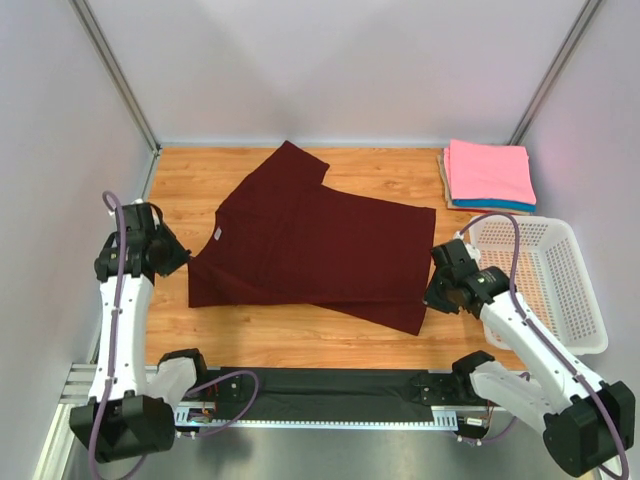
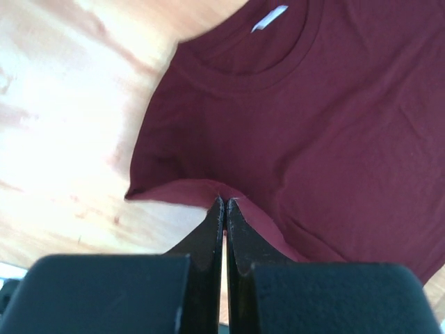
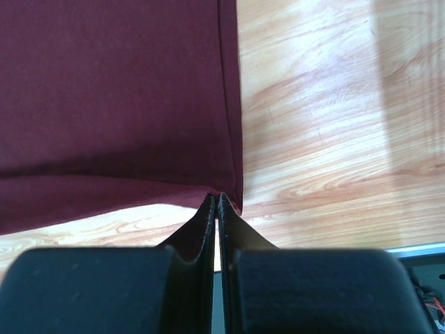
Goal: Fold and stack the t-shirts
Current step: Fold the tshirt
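A dark maroon t-shirt (image 1: pixel 310 245) lies spread on the wooden table, its lower part doubled over, its neck label (image 2: pixel 270 17) to the left. My left gripper (image 2: pixel 224 202) is shut, pinching the shirt's left edge below the collar; the cloth rises to its tips. In the top view the left gripper (image 1: pixel 183 258) sits at that edge. My right gripper (image 3: pixel 217 197) is shut on the hem corner of the maroon t-shirt (image 3: pixel 111 90); from above, the right gripper (image 1: pixel 432 290) is at the shirt's right side. Folded t-shirts (image 1: pixel 488 170), pink over blue and tan, are stacked at the back right.
A white perforated basket (image 1: pixel 580 290) stands at the right edge, just beyond my right arm. Grey walls close in the table on three sides. A black strip (image 1: pixel 330 385) runs along the near edge between the arm bases.
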{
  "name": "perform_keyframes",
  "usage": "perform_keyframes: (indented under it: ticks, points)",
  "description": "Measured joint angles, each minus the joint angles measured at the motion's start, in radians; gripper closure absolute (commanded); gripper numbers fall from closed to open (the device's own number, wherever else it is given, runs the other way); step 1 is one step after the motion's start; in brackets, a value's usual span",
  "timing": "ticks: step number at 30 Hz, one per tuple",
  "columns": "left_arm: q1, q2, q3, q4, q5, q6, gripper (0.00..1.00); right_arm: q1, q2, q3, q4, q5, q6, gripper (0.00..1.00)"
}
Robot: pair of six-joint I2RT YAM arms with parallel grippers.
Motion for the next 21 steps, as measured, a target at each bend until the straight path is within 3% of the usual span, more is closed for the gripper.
perform_keyframes:
  ticks: [6, 14, 21]
  points:
    - [-0.020, 0.130, 0.066, 0.079, 0.024, 0.047, 1.00, 0.000, 0.033, 0.000, 0.022, 0.045, -0.005, 1.00]
    - [-0.132, 0.321, 0.220, 0.161, 0.037, 0.103, 1.00, 0.000, 0.067, 0.019, 0.027, 0.090, -0.021, 1.00]
    - [-0.147, 0.428, 0.304, 0.208, 0.050, 0.143, 1.00, 0.000, 0.148, 0.053, 0.051, 0.125, -0.039, 1.00]
